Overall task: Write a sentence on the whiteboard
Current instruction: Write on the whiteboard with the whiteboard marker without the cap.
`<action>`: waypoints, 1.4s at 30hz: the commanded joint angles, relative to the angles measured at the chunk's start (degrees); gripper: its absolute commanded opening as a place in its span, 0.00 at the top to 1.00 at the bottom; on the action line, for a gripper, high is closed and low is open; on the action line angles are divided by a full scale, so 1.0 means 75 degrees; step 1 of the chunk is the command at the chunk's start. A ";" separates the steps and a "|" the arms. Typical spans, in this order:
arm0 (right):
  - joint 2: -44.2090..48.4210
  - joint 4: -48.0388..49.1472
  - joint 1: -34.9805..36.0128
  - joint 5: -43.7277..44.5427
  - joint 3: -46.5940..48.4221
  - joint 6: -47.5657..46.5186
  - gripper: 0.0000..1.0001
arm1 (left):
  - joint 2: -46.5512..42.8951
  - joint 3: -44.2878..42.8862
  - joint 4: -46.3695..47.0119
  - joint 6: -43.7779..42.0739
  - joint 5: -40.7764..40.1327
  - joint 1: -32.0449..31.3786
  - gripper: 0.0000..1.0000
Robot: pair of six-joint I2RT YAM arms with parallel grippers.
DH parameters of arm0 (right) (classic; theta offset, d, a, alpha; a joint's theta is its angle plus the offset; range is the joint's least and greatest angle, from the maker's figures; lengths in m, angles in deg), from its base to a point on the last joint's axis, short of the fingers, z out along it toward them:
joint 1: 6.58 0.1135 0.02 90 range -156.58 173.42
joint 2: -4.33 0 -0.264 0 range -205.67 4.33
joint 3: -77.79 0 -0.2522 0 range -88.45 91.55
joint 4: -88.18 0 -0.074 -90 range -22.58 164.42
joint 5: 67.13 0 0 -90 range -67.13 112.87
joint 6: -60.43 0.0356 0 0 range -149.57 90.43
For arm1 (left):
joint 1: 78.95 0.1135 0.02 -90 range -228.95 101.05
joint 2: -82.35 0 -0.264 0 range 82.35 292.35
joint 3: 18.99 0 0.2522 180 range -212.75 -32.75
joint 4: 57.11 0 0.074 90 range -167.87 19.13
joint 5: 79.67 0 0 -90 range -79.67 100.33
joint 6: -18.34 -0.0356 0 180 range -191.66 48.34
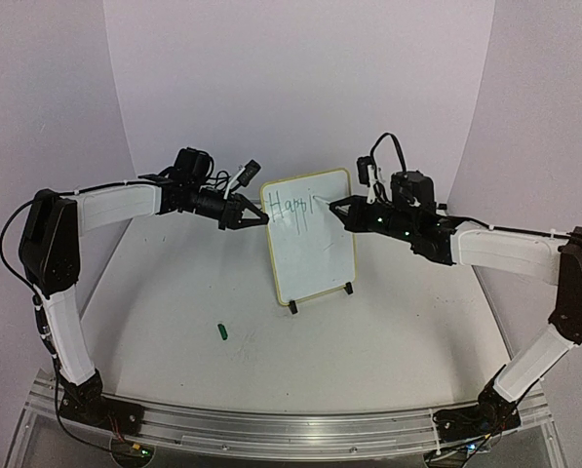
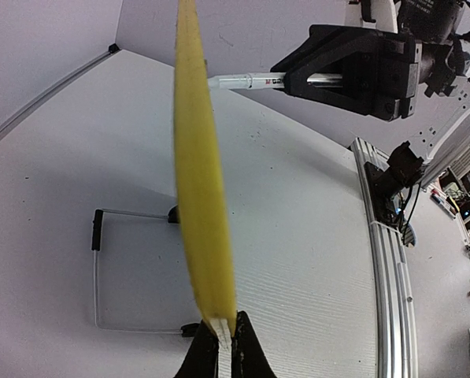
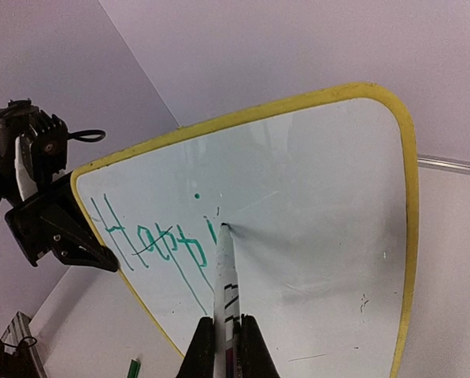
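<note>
Left gripper [image 1: 261, 220]: jaws narrow, clamped on the yellow frame at the side edge of the whiteboard [image 1: 310, 239], up near its top corner. In the left wrist view the frame edge runs straight up out of the closed fingertips [image 2: 219, 346].

Right gripper [image 1: 331, 206]: jaws narrow, pinched around the barrel of a white marker [image 3: 223, 272]. The marker pokes forward past the fingertips, and its tip touches the board face.

Whiteboard: sits between the two grippers, directly ahead of the right one and at the tip of the left one. It stands upright with a slight tilt. Its two black feet [image 1: 292, 308] rest on the table [image 1: 398, 341] below both grippers.

Sentence [image 3: 152, 240]: thin green lettering along the top of the board reads "Happi". A single green dot sits above the line. The marker tip rests at the end of the last letter, on the side away from the left gripper.

Small green cap [image 1: 222, 331]: lies flat on the table, below the left gripper and nearer the arm bases, well apart from the board's feet.
</note>
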 commanded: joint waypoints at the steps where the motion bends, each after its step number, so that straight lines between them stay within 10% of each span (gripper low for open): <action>1: 0.0017 0.0124 0.0025 0.0059 -0.0239 0.0100 1.00 | 0.0199 -0.0168 -0.0493 -0.0201 -0.0050 -0.0045 1.00; 42: 0.0041 0.0539 0.0030 0.0120 0.0165 0.0120 1.00 | 0.0162 -0.0128 -0.0479 -0.0195 -0.0063 -0.0044 1.00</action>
